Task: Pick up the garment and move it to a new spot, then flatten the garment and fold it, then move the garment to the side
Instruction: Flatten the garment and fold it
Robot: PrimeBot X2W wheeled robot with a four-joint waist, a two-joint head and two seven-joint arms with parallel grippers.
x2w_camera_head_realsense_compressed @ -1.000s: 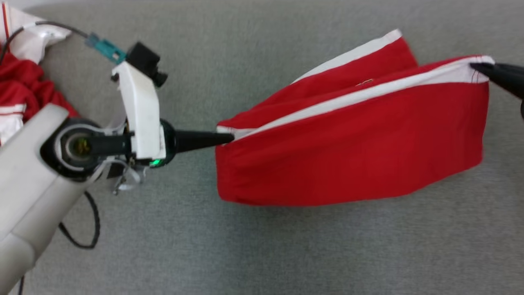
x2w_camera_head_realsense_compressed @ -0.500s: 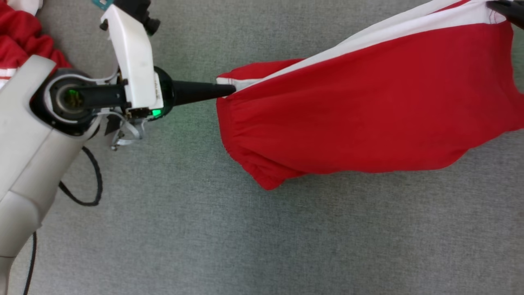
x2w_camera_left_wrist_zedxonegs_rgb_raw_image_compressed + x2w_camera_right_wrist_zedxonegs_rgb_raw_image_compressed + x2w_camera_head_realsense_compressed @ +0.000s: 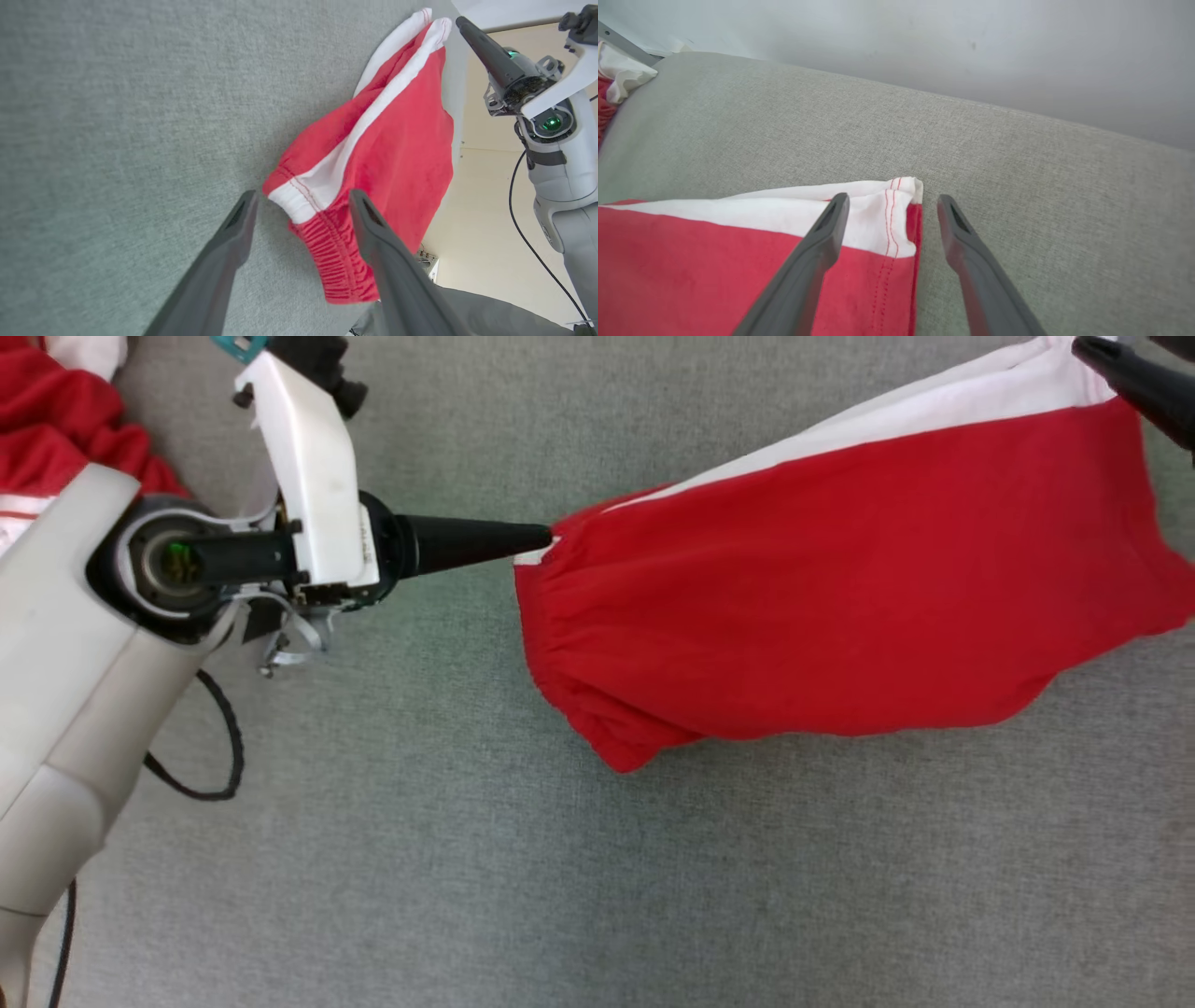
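Jaws on both arms have opened, releasing the garment.

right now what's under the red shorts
The grey surface shows along each visible edge of the red shorts, so it likely runs beneath them. The left wrist view shows a second cloth layer under the top one. Anything else beneath is covered.
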